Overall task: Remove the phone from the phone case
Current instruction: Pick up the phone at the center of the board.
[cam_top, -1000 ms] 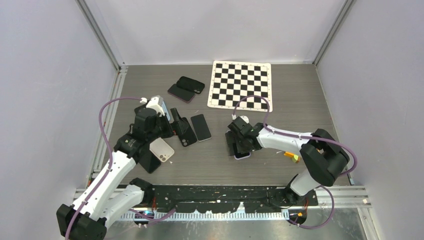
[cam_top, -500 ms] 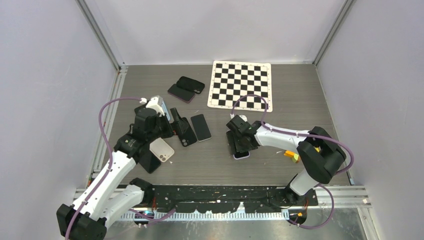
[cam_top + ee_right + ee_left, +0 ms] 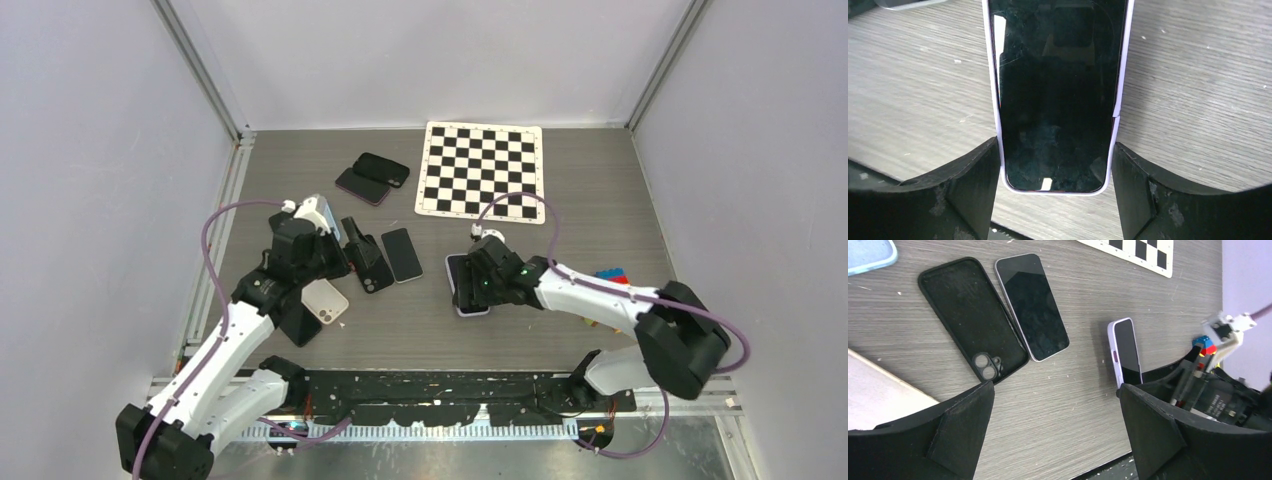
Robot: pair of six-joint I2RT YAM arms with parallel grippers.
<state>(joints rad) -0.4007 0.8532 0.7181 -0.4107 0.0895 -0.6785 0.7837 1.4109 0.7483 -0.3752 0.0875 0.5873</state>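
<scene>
Clamping both long edges of the black-screened phone in its lilac plastic case (image 3: 1055, 95), the right fingers (image 3: 968, 190) held it just above the grey wood-grain tabletop (image 3: 1198, 75); the left fingers (image 3: 958, 425) gaped wide, empty, above a black phone case (image 3: 973, 320).

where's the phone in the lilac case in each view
top external: the lilac-cased phone is held up off the table just right of centre, at the right arm's tip.
left wrist: right of centre, screen up, running away from the camera.
right wrist: fills the middle, between the right claw sides.
landmark: the checkerboard sits beyond the phone in the top and left wrist views; the right wrist view misses it.
</scene>
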